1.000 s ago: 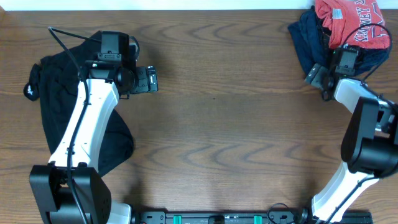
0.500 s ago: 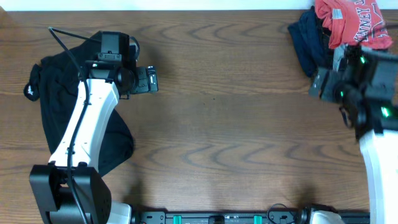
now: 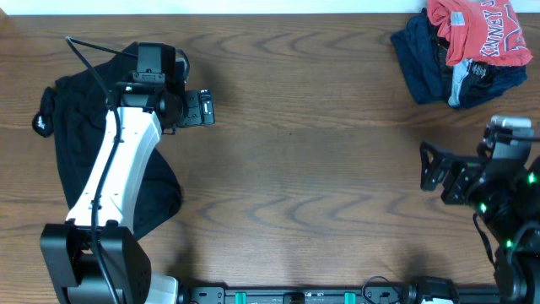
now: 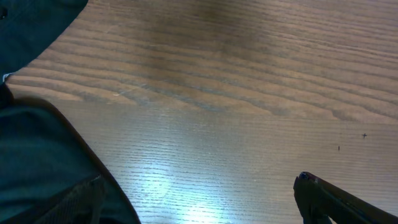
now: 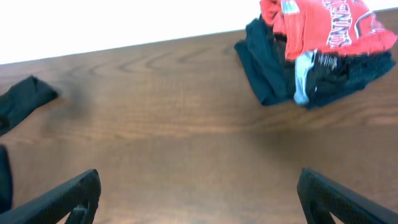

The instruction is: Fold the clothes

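Note:
The clothes lie in two places. A larger black shirt (image 3: 63, 143) is spread at the table's left, partly under my left arm. A coral-red T-shirt (image 3: 477, 29) with lettering tops a heap of dark blue garments (image 3: 422, 63) at the far right corner; the right wrist view shows the same T-shirt (image 5: 323, 25) and blue garments (image 5: 264, 62). My left gripper (image 3: 202, 108) is open over bare wood just right of the black shirt (image 4: 37, 155). The right gripper (image 3: 432, 165) is open near the right edge, well short of the heap, holding nothing (image 5: 199, 196).
The wooden table (image 3: 295, 169) stretches between the two arms. A white wall edge (image 5: 124, 25) runs along the table's far side. The arm bases and a black rail (image 3: 295, 295) sit at the near edge.
The right arm has drawn back from the heap of clothes toward the near right side, its gripper still open and holding nothing. The left arm and the black shirt have not moved.

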